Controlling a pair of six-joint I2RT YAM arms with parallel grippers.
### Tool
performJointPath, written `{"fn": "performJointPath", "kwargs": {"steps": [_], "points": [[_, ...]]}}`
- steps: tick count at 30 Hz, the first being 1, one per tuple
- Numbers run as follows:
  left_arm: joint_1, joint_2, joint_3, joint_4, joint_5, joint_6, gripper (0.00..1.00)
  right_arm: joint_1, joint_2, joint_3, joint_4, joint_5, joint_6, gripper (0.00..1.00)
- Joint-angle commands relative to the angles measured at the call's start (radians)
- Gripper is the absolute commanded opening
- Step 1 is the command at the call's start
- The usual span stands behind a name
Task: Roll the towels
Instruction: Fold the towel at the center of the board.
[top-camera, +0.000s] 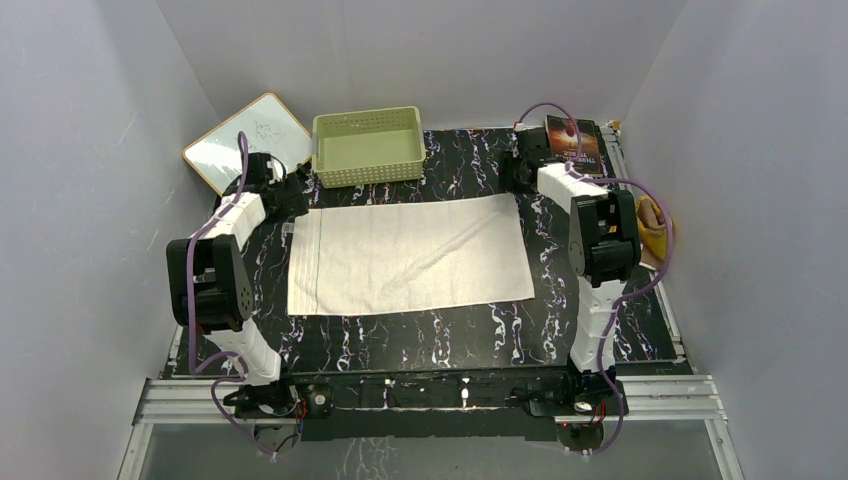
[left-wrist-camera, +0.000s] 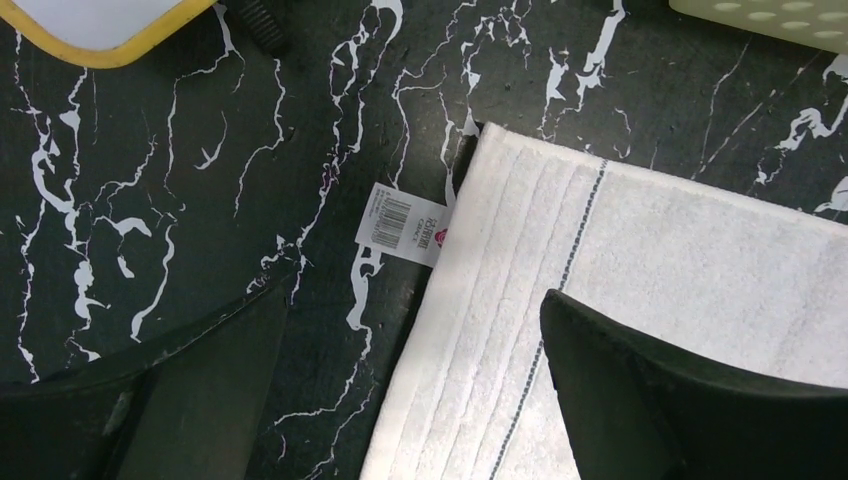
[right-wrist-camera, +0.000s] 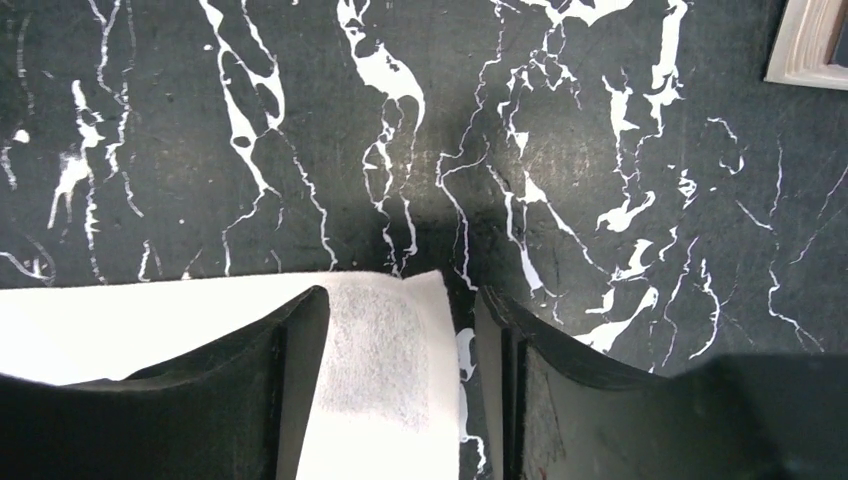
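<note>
The white towel (top-camera: 405, 255) lies spread flat on the black marbled mat. My left gripper (top-camera: 287, 197) is open at the towel's far left corner. In the left wrist view the gripper (left-wrist-camera: 420, 390) straddles the towel's striped left hem (left-wrist-camera: 520, 260), one finger over the mat and one over the cloth, with the label (left-wrist-camera: 408, 224) just beyond. My right gripper (top-camera: 520, 172) is closing at the far right corner. In the right wrist view the gripper (right-wrist-camera: 400, 390) has that towel corner (right-wrist-camera: 385, 350) between its fingers. The brown and yellow towel (top-camera: 655, 228) lies off the mat's right edge, partly hidden by the right arm.
A pale green perforated basket (top-camera: 367, 147) stands at the back, just beyond the towel's far edge. A small whiteboard (top-camera: 250, 140) lies at the back left and a book (top-camera: 572, 140) at the back right. Grey walls close in the sides.
</note>
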Motion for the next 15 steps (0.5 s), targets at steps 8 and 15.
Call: {"fn": "performJointPath", "kwargs": {"steps": [8, 15], "points": [[-0.002, 0.035, 0.056, 0.020, -0.042, 0.031, 0.97, -0.003, 0.041, 0.019, -0.017, 0.066, -0.073, 0.45], [-0.002, 0.089, 0.093, 0.034, -0.078, 0.093, 0.97, -0.002, 0.067, 0.032, -0.027, 0.079, -0.073, 0.32]]}}
